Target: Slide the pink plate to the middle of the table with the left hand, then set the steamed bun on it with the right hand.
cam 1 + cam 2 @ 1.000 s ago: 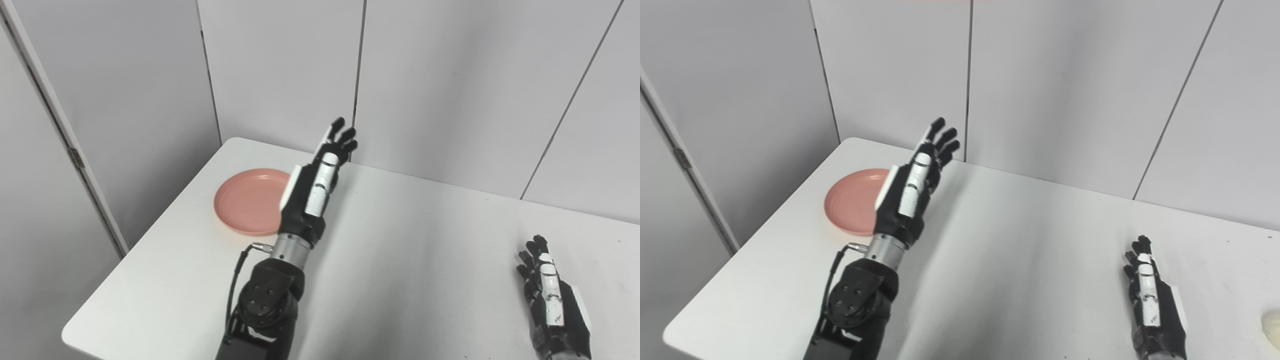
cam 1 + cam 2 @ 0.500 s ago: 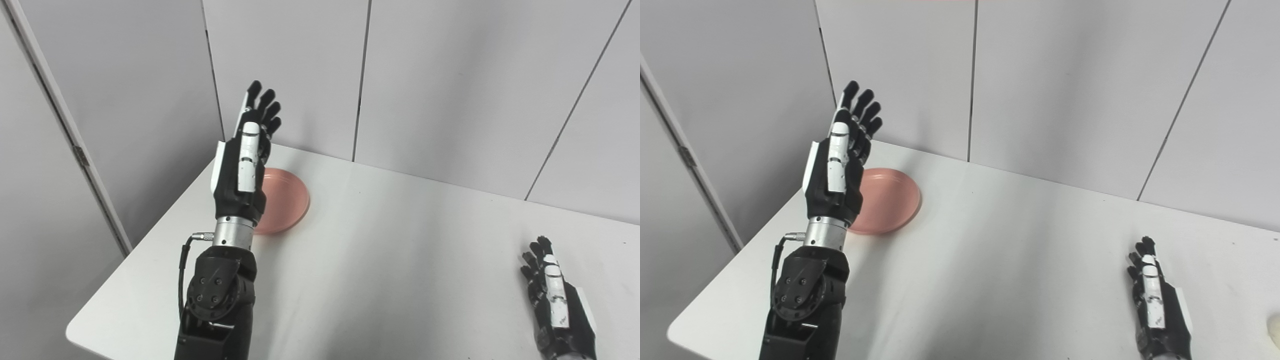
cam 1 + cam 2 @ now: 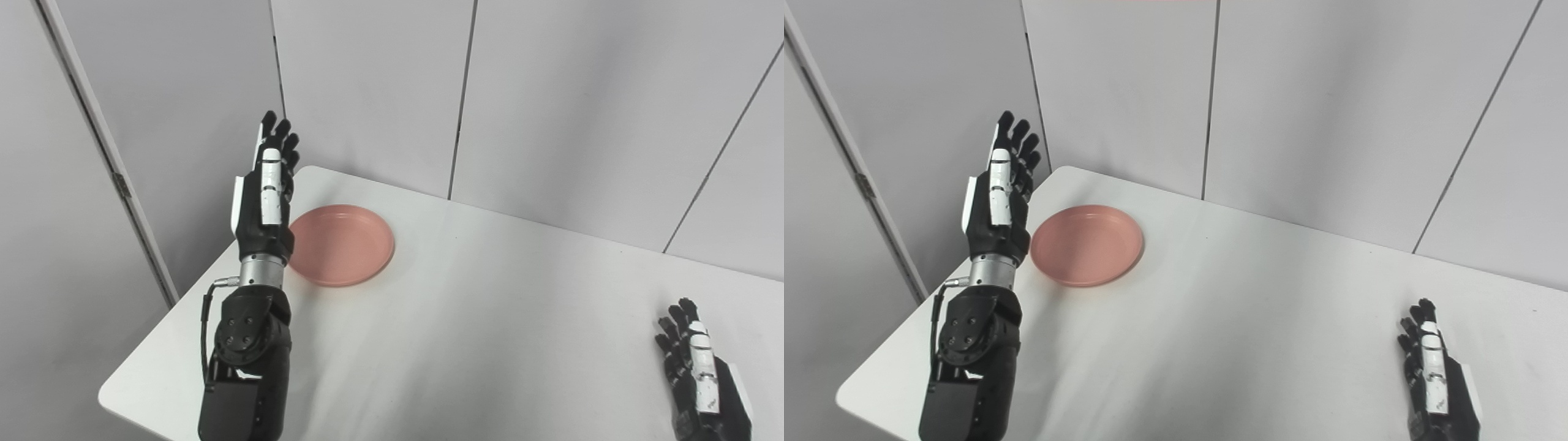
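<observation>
The pink plate lies flat near the far left corner of the white table. My left hand is raised upright above the table's left edge, just left of the plate, fingers straight and apart, holding nothing. It does not touch the plate. My right hand rests low at the table's near right, fingers extended, empty. No steamed bun shows in either view now.
Grey wall panels stand close behind the table's far edge. A door frame with a hinge runs down the left side. The table's left edge passes under my left forearm.
My left hand has swung from right of the plate, across it, to its left side, staying raised and open. The camera has turned left; the bun at the right edge has left the view.
</observation>
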Controlling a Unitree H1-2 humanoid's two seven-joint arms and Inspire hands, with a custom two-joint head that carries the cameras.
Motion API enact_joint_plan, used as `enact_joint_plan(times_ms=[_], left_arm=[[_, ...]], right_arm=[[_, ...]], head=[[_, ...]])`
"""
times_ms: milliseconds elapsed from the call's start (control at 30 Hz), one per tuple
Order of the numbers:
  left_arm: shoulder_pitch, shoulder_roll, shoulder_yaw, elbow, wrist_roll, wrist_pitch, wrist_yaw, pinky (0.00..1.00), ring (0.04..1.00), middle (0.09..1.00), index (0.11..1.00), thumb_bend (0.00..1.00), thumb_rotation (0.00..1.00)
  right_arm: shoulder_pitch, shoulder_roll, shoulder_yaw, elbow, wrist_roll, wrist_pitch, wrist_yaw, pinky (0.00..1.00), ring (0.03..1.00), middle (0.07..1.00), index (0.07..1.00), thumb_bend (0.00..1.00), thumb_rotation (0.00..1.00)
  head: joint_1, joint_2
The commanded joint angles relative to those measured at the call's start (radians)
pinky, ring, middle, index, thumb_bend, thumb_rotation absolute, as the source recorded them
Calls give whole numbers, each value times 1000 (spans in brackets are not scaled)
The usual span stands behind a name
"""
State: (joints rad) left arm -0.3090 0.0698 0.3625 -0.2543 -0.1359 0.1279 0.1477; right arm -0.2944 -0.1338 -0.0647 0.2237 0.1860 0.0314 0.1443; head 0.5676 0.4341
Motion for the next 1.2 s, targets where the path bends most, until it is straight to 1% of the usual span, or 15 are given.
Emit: enact_joint_plan(times_ms=[0, 67, 100, 167, 333, 467, 600, 800, 900, 1000, 1167], left_arm=[[-33, 42, 23, 24, -24, -67, 4, 996, 975, 995, 998, 439, 1000], [-37, 55, 45, 64, -42, -86, 12, 995, 973, 994, 998, 444, 1000], [-39, 58, 55, 80, -51, -92, 18, 982, 960, 977, 981, 458, 1000], [-40, 71, 72, 118, -68, -108, 16, 995, 965, 976, 983, 471, 1000], [-41, 94, 104, 174, -94, -108, 25, 994, 965, 966, 978, 467, 1000], [-37, 113, 117, 207, -123, -110, 16, 998, 968, 966, 978, 461, 1000], [-33, 129, 122, 237, -141, -118, 15, 1000, 967, 966, 980, 451, 1000], [-36, 135, 133, 282, -171, -123, 18, 986, 965, 967, 978, 425, 1000], [-37, 136, 126, 302, -166, -109, 22, 986, 962, 968, 980, 429, 1000], [-41, 133, 116, 321, -157, -93, 29, 990, 969, 965, 976, 431, 1000], [-45, 133, 98, 362, -149, -90, 31, 1000, 983, 973, 985, 420, 1000]], right_arm=[[11, -24, -21, 24, -8, 80, -23, 1000, 1000, 1000, 1000, 42, 1000], [11, -23, -21, 24, -9, 80, -27, 1000, 1000, 1000, 1000, 44, 1000], [11, -22, -21, 25, -10, 80, -29, 1000, 1000, 1000, 1000, 45, 1000], [9, -25, -20, 34, -10, 66, -22, 1000, 1000, 1000, 1000, 42, 1000], [16, -27, -17, 20, -11, 70, -21, 1000, 1000, 1000, 1000, 55, 1000], [15, -30, -14, 26, -12, 51, -15, 1000, 1000, 1000, 1000, 48, 1000], [17, -28, -15, 19, -9, 56, -16, 1000, 1000, 1000, 1000, 51, 1000], [19, -25, -15, 11, -10, 59, -17, 1000, 1000, 1000, 1000, 44, 1000], [19, -24, -16, 10, -6, 58, -15, 1000, 1000, 1000, 1000, 46, 1000], [24, -20, -16, -14, -5, 80, -22, 1000, 1000, 1000, 1000, 51, 1000], [26, -20, -16, -19, -11, 90, -27, 1000, 1000, 1000, 1000, 44, 1000]], head=[[-2, 2], [-2, 3], [-2, 3], [-2, 4], [-4, 10], [-3, 13], [-4, 15], [-4, 19], [-4, 20], [-5, 22], [-5, 29]])
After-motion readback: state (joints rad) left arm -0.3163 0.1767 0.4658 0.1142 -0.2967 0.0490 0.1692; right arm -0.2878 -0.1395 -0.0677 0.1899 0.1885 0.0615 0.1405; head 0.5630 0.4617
